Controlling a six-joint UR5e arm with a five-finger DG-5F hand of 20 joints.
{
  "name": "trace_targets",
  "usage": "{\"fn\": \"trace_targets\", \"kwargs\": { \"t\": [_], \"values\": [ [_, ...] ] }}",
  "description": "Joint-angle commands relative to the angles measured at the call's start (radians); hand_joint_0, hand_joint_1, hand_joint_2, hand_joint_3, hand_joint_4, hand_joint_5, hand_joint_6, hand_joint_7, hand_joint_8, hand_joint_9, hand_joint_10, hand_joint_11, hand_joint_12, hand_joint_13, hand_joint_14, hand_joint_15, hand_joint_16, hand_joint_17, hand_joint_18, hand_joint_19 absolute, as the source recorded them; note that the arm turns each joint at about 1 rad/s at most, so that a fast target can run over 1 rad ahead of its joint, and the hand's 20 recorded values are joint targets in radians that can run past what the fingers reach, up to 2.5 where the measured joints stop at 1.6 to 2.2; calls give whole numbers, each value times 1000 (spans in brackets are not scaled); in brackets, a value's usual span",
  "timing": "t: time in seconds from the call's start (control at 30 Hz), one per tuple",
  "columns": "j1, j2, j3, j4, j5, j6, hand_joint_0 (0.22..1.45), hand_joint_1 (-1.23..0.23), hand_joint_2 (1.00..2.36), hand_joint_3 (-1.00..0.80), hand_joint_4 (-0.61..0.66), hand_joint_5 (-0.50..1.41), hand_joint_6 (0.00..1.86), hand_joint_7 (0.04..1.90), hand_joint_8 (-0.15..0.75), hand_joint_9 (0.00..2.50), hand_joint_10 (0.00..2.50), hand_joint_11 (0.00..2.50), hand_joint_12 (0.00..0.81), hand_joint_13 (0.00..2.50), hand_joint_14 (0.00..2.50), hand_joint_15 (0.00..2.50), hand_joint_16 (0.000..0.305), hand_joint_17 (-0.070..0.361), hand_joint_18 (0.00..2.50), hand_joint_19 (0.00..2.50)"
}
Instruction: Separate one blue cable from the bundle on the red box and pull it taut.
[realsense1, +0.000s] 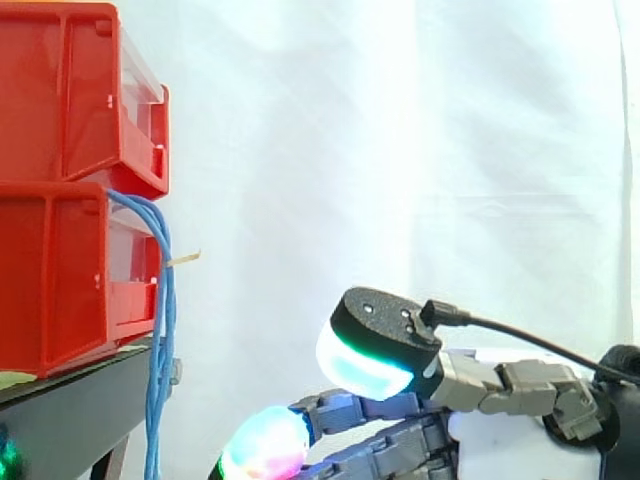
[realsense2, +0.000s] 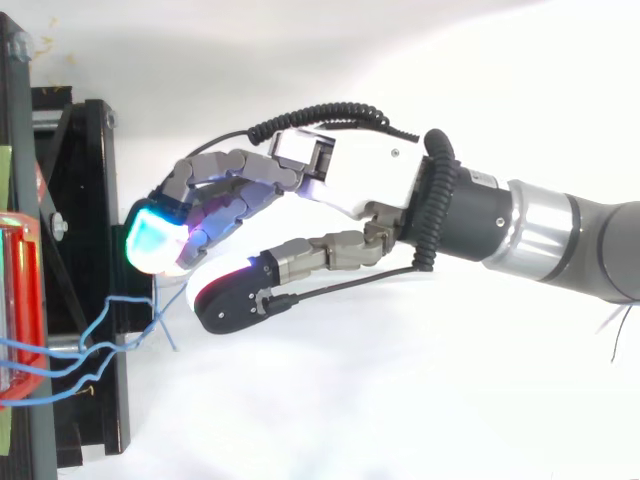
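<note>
A bundle of thin blue cables (realsense1: 160, 340) comes out between the two stacked red bins (realsense1: 60, 270) and hangs down over the front of the black stand (realsense1: 70, 410). From above, the cables (realsense2: 100, 345) fan out from the red bin (realsense2: 20, 310) and end near the stand's edge. My hand (realsense2: 350, 180) reaches in from the right with its fingers half curled and its glowing fingertips (realsense2: 155, 240) just above the cable ends. The thumb (realsense2: 230, 300) stands apart from the fingers. In the side view my hand (realsense1: 500, 440) is low and right of the cables, holding nothing.
A small beige tag (realsense1: 185, 258) sticks out of the bundle near the lower bin. The black stand's frame (realsense2: 90, 200) lies directly left of the fingertips. White curtain and white floor surround the arm (realsense2: 560, 235).
</note>
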Motion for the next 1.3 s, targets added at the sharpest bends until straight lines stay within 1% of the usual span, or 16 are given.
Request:
{"fn": "trace_targets", "kwargs": {
  "t": [0.0, 0.03, 0.07, 0.1, 0.17, 0.23, 0.27, 0.33, 0.37, 0.4, 0.57, 0.7, 0.8, 0.93, 1.17, 1.27],
  "values": [
    [0, -36, 32, 23, -3, -9, 523, -568, 1000, -500, 252, -121, 503, 932, 254, 820, 6, 171, 332, 650, 10, 246, 38, 85, 427, 261],
    [-2, -53, 49, 25, -3, -7, 523, -568, 1000, -500, 252, -122, 503, 932, 256, 821, 8, 175, 331, 651, 10, 247, 38, 85, 427, 261],
    [-3, -108, 113, 23, -14, 5, 524, -568, 1000, -500, 256, -122, 503, 933, 255, 823, 6, 170, 330, 651, 11, 250, 38, 85, 429, 261],
    [-3, -153, 175, 20, -37, 20, 524, -568, 1000, -500, 252, -122, 503, 936, 253, 823, 6, 170, 330, 657, 10, 248, 38, 85, 431, 261],
    [-3, -166, 218, 11, -54, 27, 525, -569, 1000, -500, 257, -122, 503, 935, 255, 825, 6, 166, 330, 658, 11, 259, 38, 85, 433, 268],
    [-2, -166, 227, 2, -57, 19, 526, -569, 1000, -500, 256, -122, 503, 938, 254, 825, 6, 166, 328, 661, 11, 260, 38, 85, 433, 268],
    [3, -165, 239, -12, -55, 8, 526, -569, 1000, -500, 252, -122, 503, 939, 252, 824, 6, 173, 330, 663, 11, 260, 38, 85, 433, 268],
    [4, -163, 261, -43, -57, 1, 527, -570, 1000, -500, 253, -121, 503, 946, 252, 824, 6, 167, 328, 664, 11, 264, 38, 85, 434, 261],
    [9, -163, 285, -83, -54, -4, 528, -570, 1000, -500, 254, -120, 503, 953, 251, 824, 6, 174, 328, 666, 11, 261, 38, 85, 434, 268],
    [12, -163, 296, -90, -54, -6, 528, -570, 1000, -500, 259, -119, 503, 959, 250, 824, 6, 179, 329, 668, 11, 262, 38, 85, 434, 268],
    [26, -163, 304, -98, -43, -32, 529, -568, 1000, -500, 257, -112, 503, 1005, 254, 831, 7, 186, 329, 679, 12, 274, 38, 85, 434, 272],
    [44, -156, 301, -110, -42, -27, 530, -566, 1000, -500, 257, -109, 503, 1026, 254, 835, 6, 182, 328, 689, 11, 277, 38, 85, 434, 272],
    [52, -149, 296, -133, -42, -26, 531, -565, 1000, -500, 249, -107, 503, 1039, 251, 838, 7, 190, 328, 692, 12, 282, 38, 84, 435, 279],
    [53, -130, 287, -164, -42, -24, 531, -562, 1000, -500, 253, -105, 503, 1049, 252, 842, 7, 192, 328, 698, 12, 283, 37, 84, 439, 278],
    [53, -76, 256, -224, -43, -29, 538, -557, 1000, -500, 259, -100, 503, 1064, 252, 850, 7, 194, 326, 713, 12, 294, 37, 84, 442, 280],
    [58, -62, 253, -244, -42, -30, 543, -557, 1000, -500, 247, -98, 503, 1076, 252, 852, 6, 190, 325, 716, 12, 293, 37, 83, 449, 288]
  ]
}}
